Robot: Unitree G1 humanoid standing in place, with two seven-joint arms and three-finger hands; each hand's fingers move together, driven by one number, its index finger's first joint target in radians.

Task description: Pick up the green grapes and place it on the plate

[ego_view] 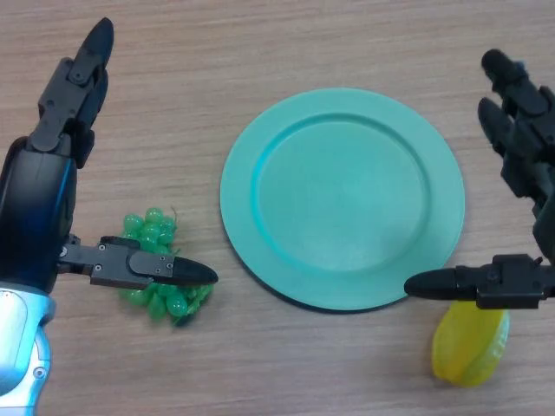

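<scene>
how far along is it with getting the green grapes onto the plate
Nothing is done yet: the teal plate is bare and the green grapes lie on the table left of it. In hand: the open left hand is well above the bunch, not gripping. Left: grasp, lift, place. The right hand is idle, open above a yellow fruit.
</scene>
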